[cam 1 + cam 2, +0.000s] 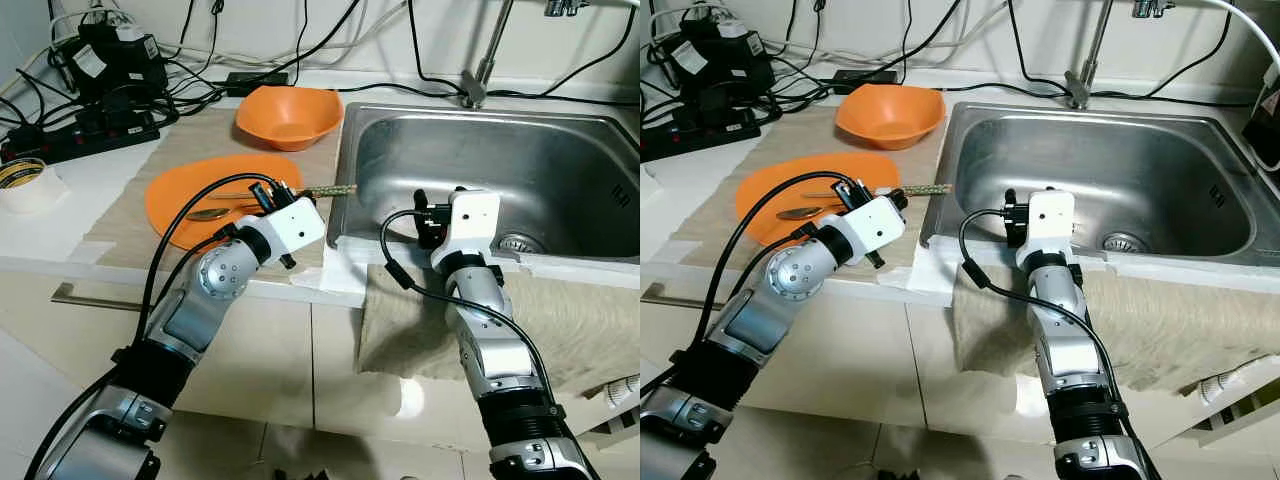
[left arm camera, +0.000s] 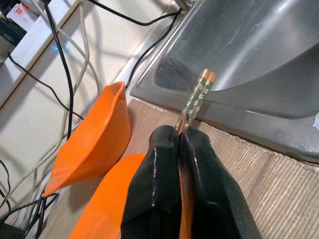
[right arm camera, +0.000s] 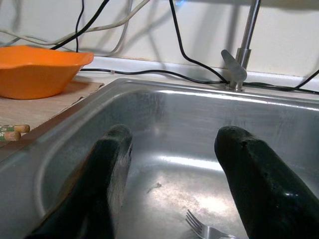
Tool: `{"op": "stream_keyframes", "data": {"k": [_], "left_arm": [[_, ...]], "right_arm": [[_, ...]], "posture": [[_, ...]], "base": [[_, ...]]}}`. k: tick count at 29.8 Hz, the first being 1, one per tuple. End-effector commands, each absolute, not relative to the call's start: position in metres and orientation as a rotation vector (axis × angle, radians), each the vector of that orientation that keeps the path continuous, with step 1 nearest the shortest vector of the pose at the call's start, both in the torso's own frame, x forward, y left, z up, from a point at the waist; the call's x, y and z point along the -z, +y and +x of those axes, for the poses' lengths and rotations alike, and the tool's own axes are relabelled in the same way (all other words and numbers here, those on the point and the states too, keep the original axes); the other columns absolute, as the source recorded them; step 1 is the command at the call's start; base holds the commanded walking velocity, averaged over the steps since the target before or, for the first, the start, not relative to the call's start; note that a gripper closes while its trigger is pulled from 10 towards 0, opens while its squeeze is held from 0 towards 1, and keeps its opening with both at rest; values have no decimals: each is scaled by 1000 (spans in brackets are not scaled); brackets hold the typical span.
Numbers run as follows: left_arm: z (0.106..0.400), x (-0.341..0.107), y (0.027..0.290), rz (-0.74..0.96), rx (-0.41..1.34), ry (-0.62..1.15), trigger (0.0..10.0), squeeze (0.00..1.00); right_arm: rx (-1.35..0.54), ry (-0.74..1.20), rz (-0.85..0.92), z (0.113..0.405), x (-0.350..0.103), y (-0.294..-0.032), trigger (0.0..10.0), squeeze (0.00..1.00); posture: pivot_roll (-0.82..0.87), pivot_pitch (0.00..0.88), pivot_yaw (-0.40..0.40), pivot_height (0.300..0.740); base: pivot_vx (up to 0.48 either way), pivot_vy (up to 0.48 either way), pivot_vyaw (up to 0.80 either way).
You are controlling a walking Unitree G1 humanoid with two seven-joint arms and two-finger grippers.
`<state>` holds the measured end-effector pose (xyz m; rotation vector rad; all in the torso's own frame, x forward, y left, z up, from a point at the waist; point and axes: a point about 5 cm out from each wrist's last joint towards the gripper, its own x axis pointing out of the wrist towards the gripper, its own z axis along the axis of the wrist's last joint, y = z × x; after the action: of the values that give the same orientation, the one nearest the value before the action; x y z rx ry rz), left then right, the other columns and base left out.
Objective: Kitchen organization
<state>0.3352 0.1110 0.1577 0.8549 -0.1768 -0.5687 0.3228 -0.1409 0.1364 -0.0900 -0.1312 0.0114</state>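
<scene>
Chopsticks point(image 2: 198, 94) clenched in left gripper point(image 1: 283, 193) fingers above orange plate point(image 1: 180, 190), tips reaching sink point(image 1: 560, 130) rim, orange bowl point(image 1: 288, 115) behind, right gripper point(image 3: 172, 164) fingers spread over basin, fork point(image 3: 202, 230) below.

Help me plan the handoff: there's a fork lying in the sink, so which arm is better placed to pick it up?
Right. Its claw hangs open just over the sink's front rim, with the fork directly below. The left claw is shut on the chopsticks over the mat.

A fork point(image 3: 205, 230) in the sink point(image 3: 279, 129) cut off by the frame edge, handle unseen; chopsticks' point(image 2: 197, 97) lower ends visible past the left gripper's fingers point(image 2: 199, 169)
</scene>
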Motion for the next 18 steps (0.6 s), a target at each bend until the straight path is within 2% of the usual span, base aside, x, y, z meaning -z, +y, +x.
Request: {"op": "stream_keyframes", "data": {"k": [1,10,18], "left_arm": [[333,-136,114,860,600,-76,0,0],[341,-150,118,849,548,-113,0,0],[352,-167,131,954,436,-181,0,0]], "right_arm": [[-17,-134,-97,323,-139,-140,10000,0],[-18,-134,-98,324,-140,-140,10000,0],[-18,-132,-101,325,-139,-140,10000,0]], "posture": [[-32,0,33,732],[-32,0,33,732],[-30,0,32,732]], "base": [[0,0,0],[0,0,0],[0,0,0]]}}
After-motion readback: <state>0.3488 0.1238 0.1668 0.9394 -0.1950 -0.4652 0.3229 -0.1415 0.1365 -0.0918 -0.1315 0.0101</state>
